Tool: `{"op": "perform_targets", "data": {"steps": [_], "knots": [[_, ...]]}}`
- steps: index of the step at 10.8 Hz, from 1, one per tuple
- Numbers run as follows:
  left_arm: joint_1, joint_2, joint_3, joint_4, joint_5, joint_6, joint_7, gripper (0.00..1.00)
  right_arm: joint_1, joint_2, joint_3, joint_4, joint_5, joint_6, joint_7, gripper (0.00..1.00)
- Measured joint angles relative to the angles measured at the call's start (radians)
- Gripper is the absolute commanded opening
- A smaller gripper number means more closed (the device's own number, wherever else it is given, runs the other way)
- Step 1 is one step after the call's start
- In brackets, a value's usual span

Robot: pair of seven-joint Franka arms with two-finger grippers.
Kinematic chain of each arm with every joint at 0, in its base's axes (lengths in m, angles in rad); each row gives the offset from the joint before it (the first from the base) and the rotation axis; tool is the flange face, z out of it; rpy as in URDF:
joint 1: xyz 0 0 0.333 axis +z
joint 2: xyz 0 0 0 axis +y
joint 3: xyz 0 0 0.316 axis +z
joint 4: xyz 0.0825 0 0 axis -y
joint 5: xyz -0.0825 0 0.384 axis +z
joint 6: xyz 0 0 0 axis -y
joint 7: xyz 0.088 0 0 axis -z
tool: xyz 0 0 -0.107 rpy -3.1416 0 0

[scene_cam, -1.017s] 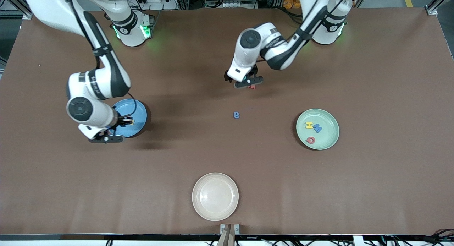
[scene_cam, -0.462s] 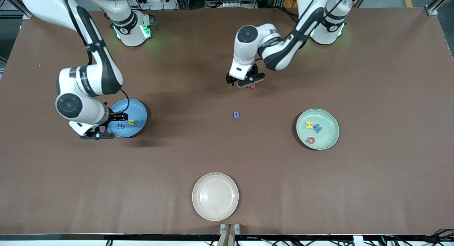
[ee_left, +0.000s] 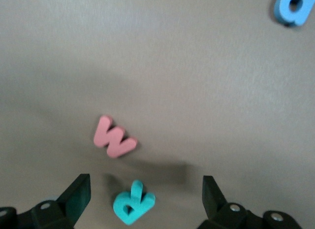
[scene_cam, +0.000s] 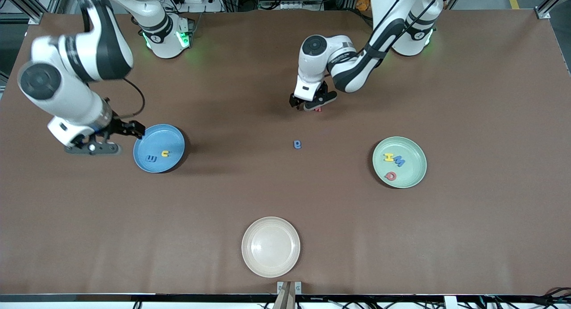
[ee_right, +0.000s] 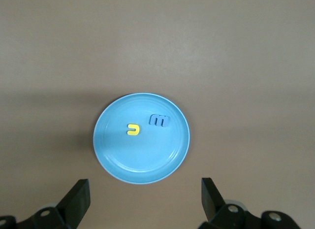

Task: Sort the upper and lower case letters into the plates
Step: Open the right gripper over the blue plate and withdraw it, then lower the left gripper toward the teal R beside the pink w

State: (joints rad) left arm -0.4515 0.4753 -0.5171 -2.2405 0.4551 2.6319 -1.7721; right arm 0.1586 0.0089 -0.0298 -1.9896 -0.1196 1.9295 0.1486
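The blue plate [scene_cam: 169,137] holds a yellow u [scene_cam: 165,154] and a blue letter [scene_cam: 151,158]; the right wrist view shows this plate [ee_right: 142,165], the u [ee_right: 133,130] and the blue letter [ee_right: 159,121]. My right gripper [scene_cam: 117,131] hangs open and empty, high beside that plate [ee_right: 142,199]. The mint green plate [scene_cam: 412,168] carries a yellow H [scene_cam: 389,157], a blue M [scene_cam: 399,161] and a red letter [scene_cam: 391,175]. My left gripper [scene_cam: 312,105] is open low over a teal letter [ee_left: 133,202], which lies between its fingers [ee_left: 76,194], next to a red w [ee_left: 114,137].
A blue a [scene_cam: 297,144] lies alone mid-table, nearer the front camera than the left gripper, and shows in the left wrist view [ee_left: 294,7]. A cream-white plate [scene_cam: 271,246] sits near the table's front edge.
My right gripper opened over the blue plate, left the yellow u there, then rose and drew away toward the right arm's end. My left gripper shifted slightly above the teal letter and red w.
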Motion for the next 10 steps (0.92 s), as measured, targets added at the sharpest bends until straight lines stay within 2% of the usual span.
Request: {"op": "perform_targets", "data": {"steps": [4, 8, 10], "knots": [[-0.012, 0.001, 0.002, 0.0, 0.001, 0.0, -0.057, 1.0, -0.004, -0.067, -0.009, 0.126, 0.09, -0.14, -0.069, 1.0], [-0.008, 0.009, 0.005, -0.002, 0.002, 0.032, -0.06, 1.0, -0.011, -0.068, -0.039, 0.181, 0.097, -0.148, -0.086, 1.0], [-0.006, 0.02, 0.006, -0.003, 0.055, 0.054, -0.062, 1.0, -0.012, -0.066, -0.059, 0.223, 0.098, -0.167, -0.086, 1.0]]}}
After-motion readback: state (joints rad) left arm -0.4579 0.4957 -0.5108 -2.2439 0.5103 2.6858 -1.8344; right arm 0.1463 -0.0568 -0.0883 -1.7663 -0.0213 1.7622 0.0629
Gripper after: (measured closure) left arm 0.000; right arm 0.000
